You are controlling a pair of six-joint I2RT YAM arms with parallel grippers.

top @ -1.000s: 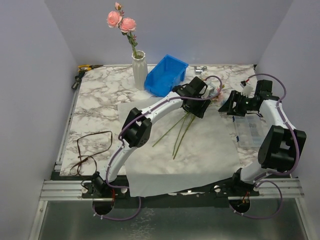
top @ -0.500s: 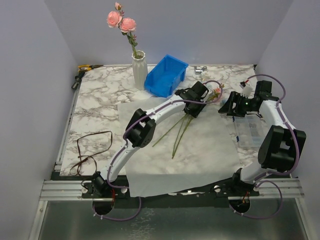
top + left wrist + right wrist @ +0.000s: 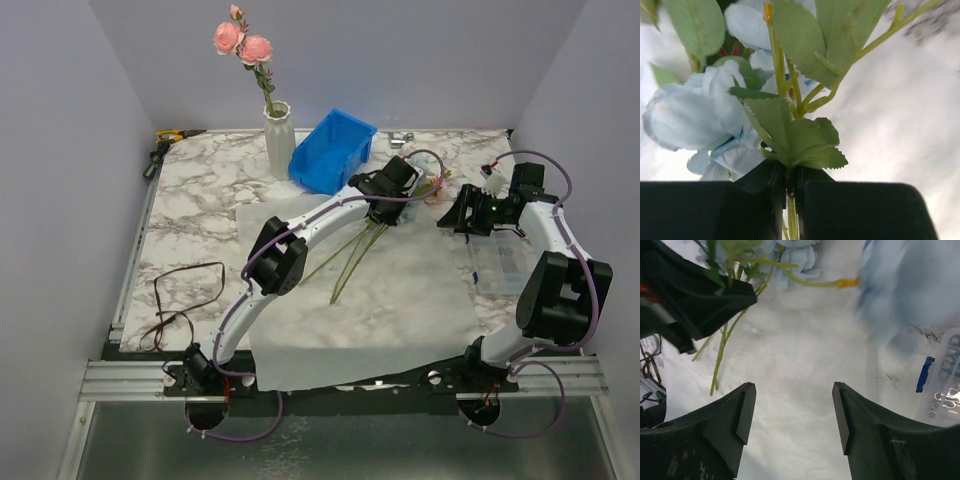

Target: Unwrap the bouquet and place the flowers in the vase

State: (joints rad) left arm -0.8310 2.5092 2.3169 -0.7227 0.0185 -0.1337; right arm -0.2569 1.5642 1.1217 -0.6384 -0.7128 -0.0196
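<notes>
— How is the left gripper (image 3: 790, 182)?
— On my wrist view its two black fingers are pressed together on one thin green stem (image 3: 791, 215), just under a cluster of leaves. A pale blue rose (image 3: 682, 120) hangs close to the lens.
— And the other one?
— The right gripper (image 3: 792, 395) has its jaws wide apart and holds nothing. It hovers above the wrapping paper (image 3: 380, 310), near the flower heads.
— Where are the flowers?
— The flowers (image 3: 352, 262) lie on that paper, which is spread flat on the marble table (image 3: 200, 210). Their stems point toward me, and the heads are just beside the blue bin (image 3: 335, 150). Whether the held stem is lifted off the paper, I cannot tell.
— The vase?
— The vase (image 3: 279, 140) stands upright at the far side, left of the bin, with pink roses (image 3: 241, 42) in it. A clear plastic box (image 3: 500, 262) lies under the right arm.
</notes>
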